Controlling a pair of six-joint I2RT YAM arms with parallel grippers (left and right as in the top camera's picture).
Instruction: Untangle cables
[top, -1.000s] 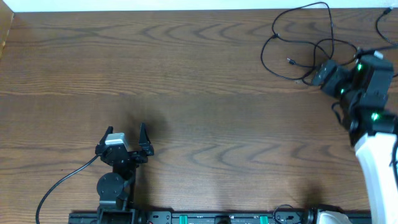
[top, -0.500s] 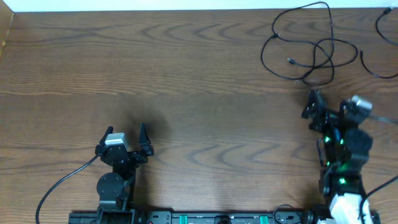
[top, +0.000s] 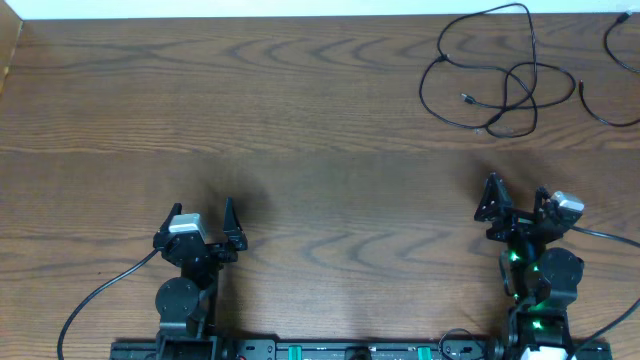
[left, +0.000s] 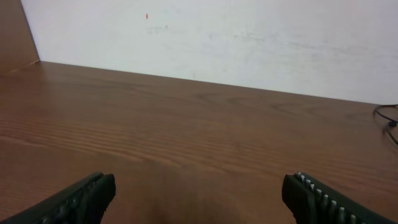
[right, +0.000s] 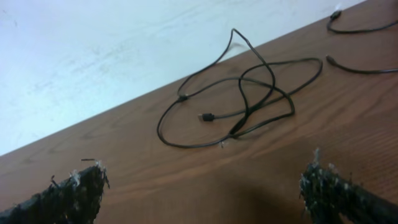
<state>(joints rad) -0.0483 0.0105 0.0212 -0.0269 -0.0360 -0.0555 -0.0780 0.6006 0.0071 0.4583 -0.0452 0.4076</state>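
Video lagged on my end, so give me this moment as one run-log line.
left gripper: open, empty | right gripper: open, empty, facing cables | cables: black loops crossed, far right corner, untouched

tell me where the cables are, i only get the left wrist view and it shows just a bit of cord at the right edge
Observer: The tangle lies toward the far right corner of the table, thin black cord crossing itself in several loops.
Operator: anything else out there
Observer: A second cable runs off the right edge, apart from the tangle.
Operator: is the right gripper on any of it
Observer: No. The right gripper is open and empty, nearer the front edge and well short of the tangle.
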